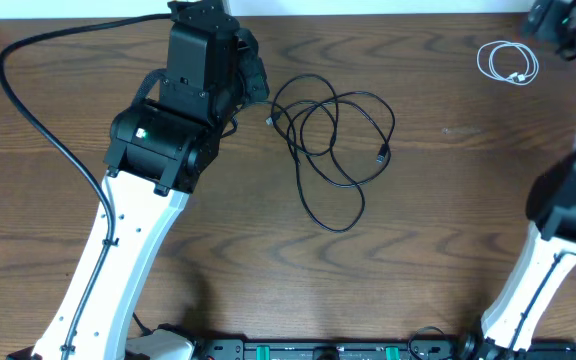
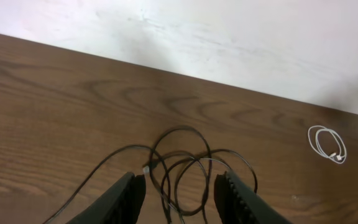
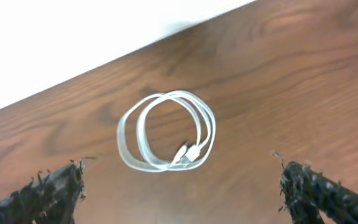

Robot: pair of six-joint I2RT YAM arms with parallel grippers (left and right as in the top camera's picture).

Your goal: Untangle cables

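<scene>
While the left hand [image 2: 180, 186] hangs half open at the black cable [image 1: 318, 150], the right hand [image 3: 182, 190] gapes wide, empty. It overhangs the coiled white cable [image 3: 191, 152].

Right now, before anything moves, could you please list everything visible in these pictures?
black cable: 1, black, loose overlapping loops, table's middle
white cable: 1, white, small coil, far right corner
table: 1, brown wood, under everything
wall: 1, white, beyond the table's far edge
left arm: 1, white and black, left side
right arm: 1, white and black, right side
left gripper: 1, black, open, by the black cable
right gripper: 1, black, open, above the white cable
</scene>
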